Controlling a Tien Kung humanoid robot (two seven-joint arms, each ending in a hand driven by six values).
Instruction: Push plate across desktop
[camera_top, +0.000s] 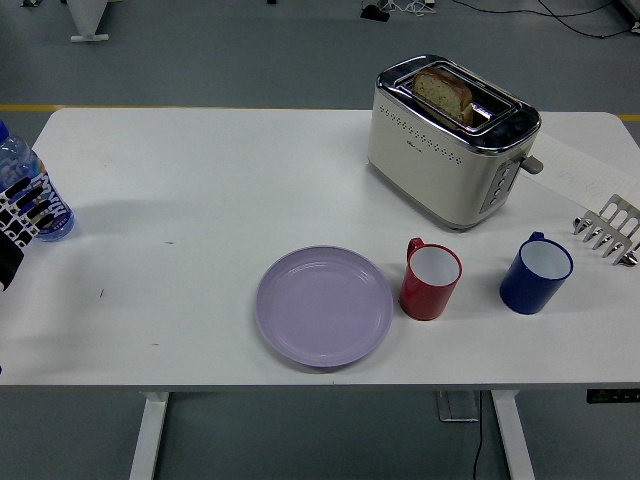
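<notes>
A lilac plate (323, 305) lies flat near the table's front edge, a little left of centre. My left hand (20, 212) shows only at the picture's left edge, far from the plate, with its fingers spread and holding nothing. It sits in front of a water bottle. The right hand is out of view.
A blue-capped water bottle (40, 200) stands at the far left. A red mug (431, 279) stands just right of the plate, a blue mug (537, 272) further right. A cream toaster (450, 140) with bread stands at the back. A metal rack (610, 230) is at the right edge.
</notes>
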